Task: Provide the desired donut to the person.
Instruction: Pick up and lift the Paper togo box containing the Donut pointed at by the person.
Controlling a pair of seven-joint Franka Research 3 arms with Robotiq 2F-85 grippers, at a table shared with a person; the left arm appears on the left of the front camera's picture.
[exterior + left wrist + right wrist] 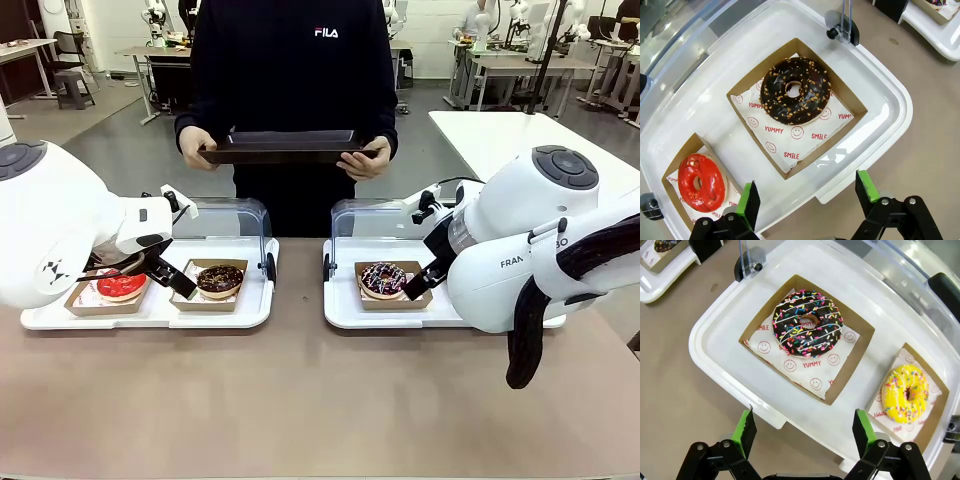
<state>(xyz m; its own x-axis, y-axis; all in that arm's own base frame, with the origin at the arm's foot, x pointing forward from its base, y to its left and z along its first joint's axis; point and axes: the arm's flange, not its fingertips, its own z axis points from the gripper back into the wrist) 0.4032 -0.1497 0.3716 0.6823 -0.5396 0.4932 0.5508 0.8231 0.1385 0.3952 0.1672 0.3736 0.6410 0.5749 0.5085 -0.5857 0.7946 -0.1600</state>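
The person (292, 60) stands at the far side and holds a dark tray (285, 147) level in both hands. On the left white tray (150, 312), in cardboard boxes, lie a red glazed donut (122, 285) (701, 182) and a chocolate nut donut (220, 279) (795, 90). My left gripper (168, 272) (807, 192) hovers open above them, holding nothing. The right white tray (345, 310) carries a chocolate sprinkle donut (383, 280) (807, 322) and a yellow sprinkle donut (908, 392). My right gripper (418, 282) (804, 426) hangs open and empty over that tray's near edge.
Both trays have clear hinged lids (235, 215) standing open at the back. Bare brown tabletop (300, 400) stretches in front of the trays and between them. A white table (500, 135) stands behind on the right.
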